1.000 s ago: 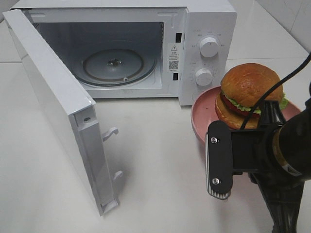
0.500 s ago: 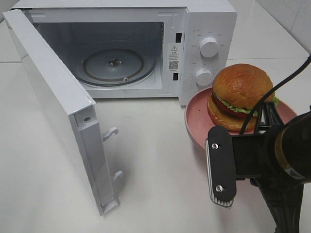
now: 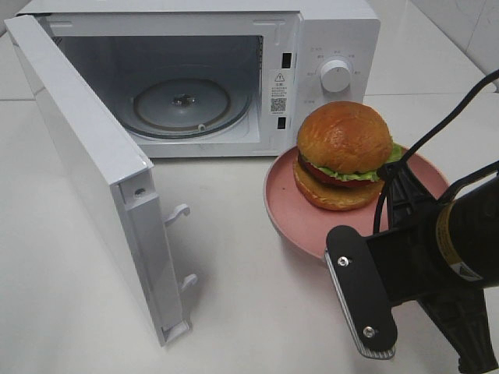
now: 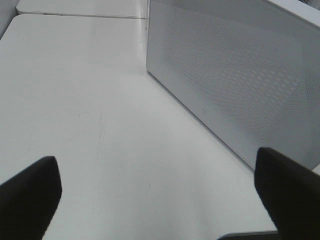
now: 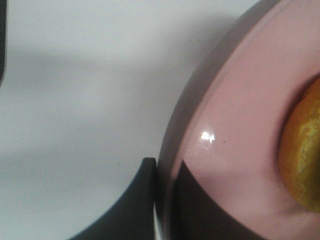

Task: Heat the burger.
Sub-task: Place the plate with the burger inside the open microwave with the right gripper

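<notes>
Left gripper (image 4: 157,197): the jaws stand wide apart and nothing is between them.
Left fingertips (image 4: 30,192): dark and blunt, one at each side of the left wrist view.
Right arm (image 3: 448,253): black, it enters at the lower right of the high view and leans toward the middle.
Right gripper (image 5: 161,200): it is closed on the rim of the pink plate (image 5: 235,125), with one finger outside the rim and one inside.

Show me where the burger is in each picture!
High camera: burger sits on the pink plate, in front of the microwave.
Left wrist: not in it.
Right wrist: burger peeks in at the edge, on the plate.
Shared landmark: the pink plate, in both burger views.
</notes>
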Controlling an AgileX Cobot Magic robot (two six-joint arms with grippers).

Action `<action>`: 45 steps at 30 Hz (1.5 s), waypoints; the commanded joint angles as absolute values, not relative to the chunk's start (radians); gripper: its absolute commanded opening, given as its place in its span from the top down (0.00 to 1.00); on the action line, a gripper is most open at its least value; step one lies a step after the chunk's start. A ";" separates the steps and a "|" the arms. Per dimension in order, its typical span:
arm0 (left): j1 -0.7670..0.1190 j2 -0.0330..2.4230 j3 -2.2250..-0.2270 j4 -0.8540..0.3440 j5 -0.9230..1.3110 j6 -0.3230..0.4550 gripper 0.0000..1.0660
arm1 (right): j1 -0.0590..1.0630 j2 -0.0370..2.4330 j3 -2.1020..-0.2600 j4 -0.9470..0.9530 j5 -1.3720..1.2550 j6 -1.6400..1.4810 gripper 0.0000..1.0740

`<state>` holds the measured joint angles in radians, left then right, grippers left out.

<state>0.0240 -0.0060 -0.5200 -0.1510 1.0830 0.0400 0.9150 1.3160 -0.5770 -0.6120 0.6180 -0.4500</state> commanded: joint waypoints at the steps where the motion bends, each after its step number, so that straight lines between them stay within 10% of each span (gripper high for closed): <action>1: 0.023 -0.009 -0.519 -0.155 1.069 0.040 0.07 | 0.908 1.302 -0.582 -0.626 0.543 -0.550 1.00; 45: 0.023 -0.009 -0.519 -0.155 1.069 0.040 0.07 | 0.619 1.305 -0.587 0.000 0.289 -1.591 1.00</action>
<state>0.0240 -0.0060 -0.5200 -0.1510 1.0830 0.0400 0.6260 1.3160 -0.5740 0.0070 0.3490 -1.5730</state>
